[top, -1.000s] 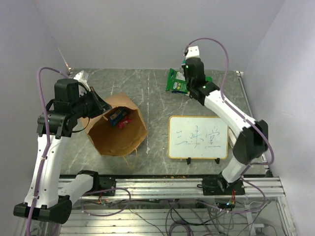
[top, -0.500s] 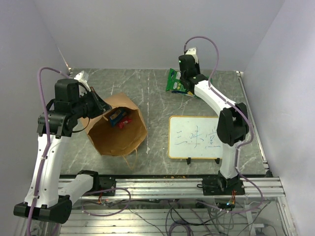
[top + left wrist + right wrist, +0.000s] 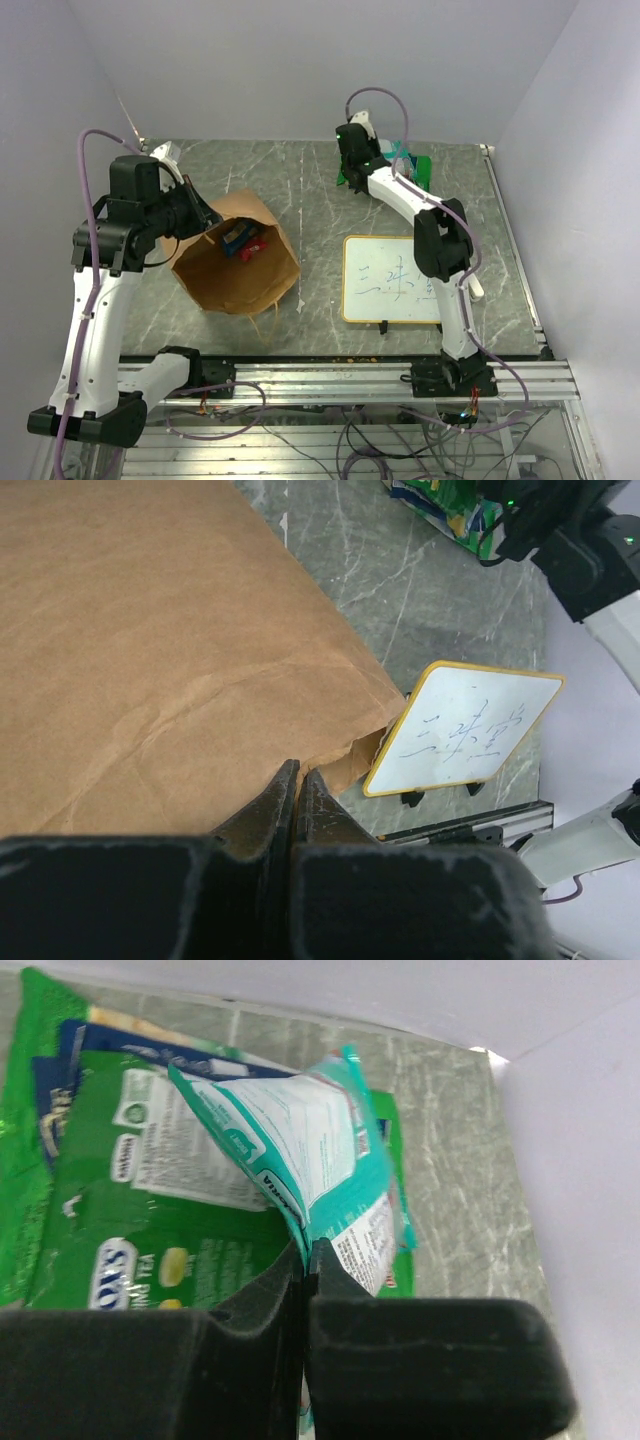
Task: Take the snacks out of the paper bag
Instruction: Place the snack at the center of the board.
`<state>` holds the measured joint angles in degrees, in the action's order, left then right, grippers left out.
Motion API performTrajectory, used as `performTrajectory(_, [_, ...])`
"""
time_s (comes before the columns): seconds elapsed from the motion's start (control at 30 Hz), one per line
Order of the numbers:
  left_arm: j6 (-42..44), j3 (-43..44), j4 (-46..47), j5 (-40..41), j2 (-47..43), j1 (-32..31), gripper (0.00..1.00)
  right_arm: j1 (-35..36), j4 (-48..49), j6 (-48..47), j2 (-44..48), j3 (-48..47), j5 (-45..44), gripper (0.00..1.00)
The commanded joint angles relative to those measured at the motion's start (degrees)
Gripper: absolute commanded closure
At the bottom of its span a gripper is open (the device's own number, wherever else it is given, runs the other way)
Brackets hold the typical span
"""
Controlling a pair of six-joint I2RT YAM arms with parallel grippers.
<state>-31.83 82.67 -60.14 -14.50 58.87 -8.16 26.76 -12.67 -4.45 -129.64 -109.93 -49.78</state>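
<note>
Over the unloaded green packets (image 3: pixel 150 1210) the right gripper (image 3: pixel 305 1250) clenches a glossy teal pouch (image 3: pixel 320 1150); the left gripper (image 3: pixel 298 775) pinches the brown paper bag (image 3: pixel 150 630), blue and red packets (image 3: pixel 245 240) remaining inside

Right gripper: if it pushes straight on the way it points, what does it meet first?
The right gripper, shut on a teal pouch, would likely meet the green bag beyond it first; depth is unclear.

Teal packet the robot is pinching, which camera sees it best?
The right wrist view: the teal packet fills the middle, pinched in the right gripper, its print showing. The top external view shows only a small teal bit. In the left wrist view I cannot pick it out.
</note>
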Motion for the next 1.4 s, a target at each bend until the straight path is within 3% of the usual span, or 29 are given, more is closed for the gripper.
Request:
performTrajectory(0.0, [2.33,2.8,-2.31,1.72,0.47,-0.19,0.93,1.27,5.78,-0.76,-3.7,-1.18,-0.17,1.0])
performTrajectory(0.13, [2.05,2.38,-2.0,1.3,0.37,-0.19,0.93,2.82,3.17,0.38,-7.78,-5.68,1.79,1.0])
performTrajectory(0.4, [1.16,1.0,-2.55,1.43,-1.3,-0.19,0.93,2.72,8.47,-3.28,-9.94,-4.72,4.05,0.99])
performTrajectory(0.6, [0.64,0.77,-2.78,0.87,-2.07,-0.19,0.93,2.53,8.36,-3.78,-9.22,-5.12,4.85,0.83])
performTrajectory(0.8, [0.1,0.14,-1.55,-1.01,-2.09,-0.19,0.93,2.97,5.96,-4.43,-3.82,-3.1,6.77,0.37])
performTrajectory(1.0, [-1.31,-2.21,1.59,-4.48,-1.84,-0.19,0.93,4.7,1.22,-3.91,4.71,-0.49,8.58,0.07])
performTrajectory(1.1, [-1.71,-2.43,2.87,-6.16,-1.22,-0.19,0.93,6.61,1.9,-4.79,10.75,4.83,9.8,0.0])
performTrajectory(1.37, [-3.82,-4.84,6.29,-10.84,-0.03,-0.14,0.93,10.35,-0.33,1.05,27.53,19.21,23.92,0.0])
